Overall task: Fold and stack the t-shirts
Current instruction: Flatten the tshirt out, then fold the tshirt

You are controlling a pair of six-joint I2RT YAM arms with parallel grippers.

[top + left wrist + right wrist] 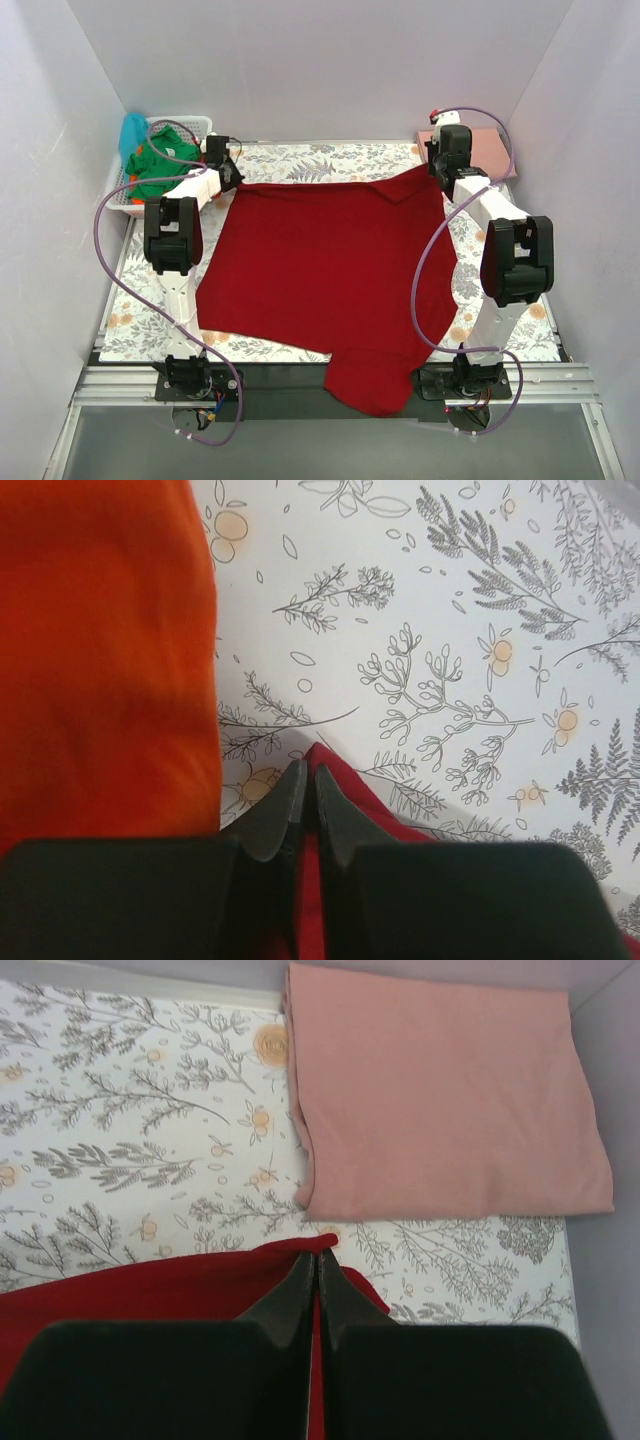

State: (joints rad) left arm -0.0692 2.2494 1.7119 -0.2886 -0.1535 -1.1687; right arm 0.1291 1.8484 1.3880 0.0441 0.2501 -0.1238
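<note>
The dark red t-shirt (325,270) lies spread across the patterned mat, one part hanging over the near edge. My left gripper (229,175) is shut on its far left corner (345,785). My right gripper (444,172) is shut on its far right corner (255,1265). A folded salmon pink t-shirt (445,1100) lies at the back right, just beyond the right gripper. Green, orange and turquoise shirts (155,160) sit in the white basket at the back left. Orange cloth (100,650) fills the left of the left wrist view.
The white lattice basket (200,125) stands at the back left corner, close to the left gripper. White walls close in the back and sides. The floral mat (310,160) shows as a strip behind the shirt.
</note>
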